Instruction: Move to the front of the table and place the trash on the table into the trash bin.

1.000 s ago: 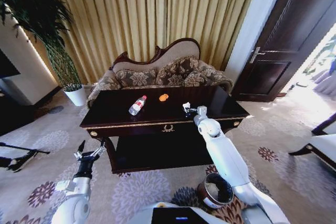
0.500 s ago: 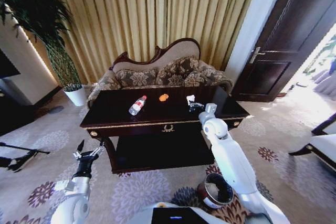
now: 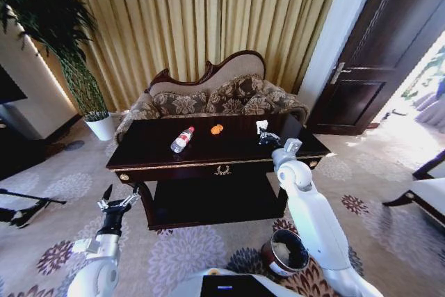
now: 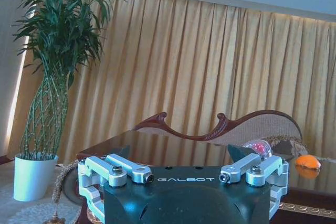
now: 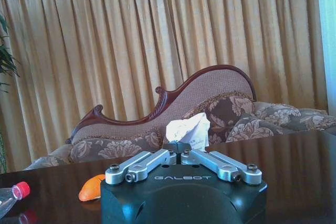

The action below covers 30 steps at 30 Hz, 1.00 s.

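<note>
With the right pincer (image 3: 263, 132) clamped on a white scrap (image 5: 189, 130) over the worktop (image 3: 156, 149), carry it level to the bin (image 3: 286, 252); the left pincer (image 3: 115, 204) hangs open, low left.

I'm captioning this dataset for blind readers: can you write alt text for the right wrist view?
The right gripper is shut on a crumpled white scrap above the dark glossy table. An orange piece and the red-capped bottle lie farther off on the table, with a patterned sofa and gold curtains behind.
</note>
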Tool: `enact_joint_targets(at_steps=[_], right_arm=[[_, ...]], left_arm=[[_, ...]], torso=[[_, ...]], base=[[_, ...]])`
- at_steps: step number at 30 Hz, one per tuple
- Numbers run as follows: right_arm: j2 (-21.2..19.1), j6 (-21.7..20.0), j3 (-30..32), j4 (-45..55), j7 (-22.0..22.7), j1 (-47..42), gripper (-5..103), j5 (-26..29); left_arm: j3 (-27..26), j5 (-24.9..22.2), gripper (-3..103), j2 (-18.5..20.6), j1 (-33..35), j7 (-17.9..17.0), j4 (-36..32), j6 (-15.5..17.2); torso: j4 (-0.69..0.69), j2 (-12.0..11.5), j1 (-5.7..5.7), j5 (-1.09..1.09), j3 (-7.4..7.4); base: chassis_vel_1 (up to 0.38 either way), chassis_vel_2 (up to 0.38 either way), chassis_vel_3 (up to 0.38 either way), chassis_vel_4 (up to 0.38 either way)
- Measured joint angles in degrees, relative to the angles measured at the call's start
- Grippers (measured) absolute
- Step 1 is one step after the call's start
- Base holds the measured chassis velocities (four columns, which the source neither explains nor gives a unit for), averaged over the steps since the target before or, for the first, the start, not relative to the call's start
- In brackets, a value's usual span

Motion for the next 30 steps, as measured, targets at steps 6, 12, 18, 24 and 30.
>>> enact_joint_targets(at_steps=[6, 12, 18, 24, 30], right_arm=[[-0.1, -0.1, -0.1, 0.0, 0.1, -0.2, 0, 0.0], [-0.1, -0.1, -0.1, -0.1, 0.1, -0.2, 0, 0.0], [-0.2, 0.0, 0.1, -0.9, -0.1, -0.2, 0, -0.1], [-0.4, 0.2, 0.3, -0.8, -0.2, -0.8, 0, -0.3], [-0.2, 0.8, -0.6, -0.9, -0.5, -1.2, 0, -1.1]], left_arm=[[0.0, 0.0, 100, 0.0, -0.1, 0.0, 0.1, 0.0], [0.0, 0.0, 100, 0.1, -0.2, -0.1, 0.1, 0.2], [0.0, 0.1, 100, 0.1, -0.2, -0.1, 0.0, 0.2], [0.2, 0.2, 100, -0.1, 0.0, -0.1, 0.0, 0.2], [0.1, 0.2, 100, -0.2, 0.2, 0.0, 0.0, 0.0]], torso=[[0.00, 0.0, 0.02, 0.00, 0.01], [0.00, 0.0, 0.02, 0.00, 0.01], [-0.01, 0.0, -0.02, 0.00, -0.01], [0.00, 0.0, -0.03, -0.01, -0.01], [0.00, 0.0, -0.01, 0.00, 0.00]], base=[[0.055, -0.041, -0.048, 0.043], [0.140, -0.160, -0.164, 0.140], [0.218, -0.240, -0.227, 0.229], [0.196, -0.213, -0.206, 0.212], [0.157, -0.160, -0.139, 0.146]])
